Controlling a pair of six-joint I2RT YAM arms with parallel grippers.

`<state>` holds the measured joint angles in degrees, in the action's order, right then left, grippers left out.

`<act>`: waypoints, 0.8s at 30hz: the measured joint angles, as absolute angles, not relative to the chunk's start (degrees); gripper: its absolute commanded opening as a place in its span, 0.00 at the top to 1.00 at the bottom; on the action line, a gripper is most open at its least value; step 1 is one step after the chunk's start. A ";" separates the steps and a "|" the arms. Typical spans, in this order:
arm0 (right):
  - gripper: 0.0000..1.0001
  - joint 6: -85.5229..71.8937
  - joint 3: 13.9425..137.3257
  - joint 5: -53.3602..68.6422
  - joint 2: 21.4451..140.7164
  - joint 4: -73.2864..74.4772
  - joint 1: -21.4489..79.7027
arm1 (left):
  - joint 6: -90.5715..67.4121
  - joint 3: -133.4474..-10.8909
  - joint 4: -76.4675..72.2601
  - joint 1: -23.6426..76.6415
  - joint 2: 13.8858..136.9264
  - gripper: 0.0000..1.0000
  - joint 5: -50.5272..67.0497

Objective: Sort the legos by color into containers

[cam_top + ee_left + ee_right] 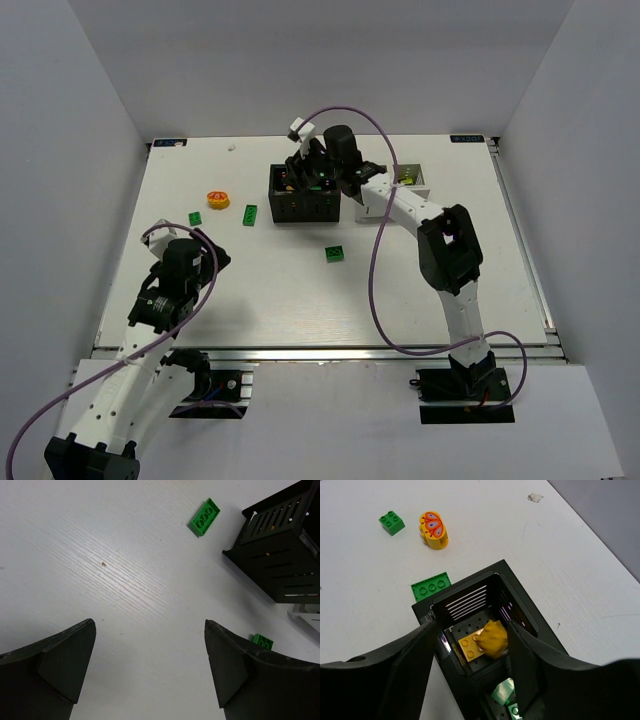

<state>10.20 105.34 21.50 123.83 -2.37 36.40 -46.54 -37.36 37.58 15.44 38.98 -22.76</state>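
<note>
The right claw hangs spread over the black box, pinching nothing; yellow bricks lie in its left compartment, green bricks in the right one. The drop looks finished: lift straight up, clear of its slotted sides, then go for the round yellow piece at nine o'clock of the box, seen from above. The left claw, also spread, hovers over the table. Its top is white, faintly grained; plain grey walls enclose it on three sides
</note>
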 measured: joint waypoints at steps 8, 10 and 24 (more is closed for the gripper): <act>0.11 12.29 105.75 22.57 123.85 -2.85 36.40 | -46.59 -37.36 38.06 15.44 38.33 0.02 -22.76; 0.11 14.66 105.19 23.77 123.13 -2.59 36.40 | -46.59 -37.36 38.24 15.44 38.35 0.02 -22.76; 0.30 26.81 77.60 34.17 95.35 9.56 36.40 | -46.61 -37.06 37.60 15.44 38.30 0.02 -22.63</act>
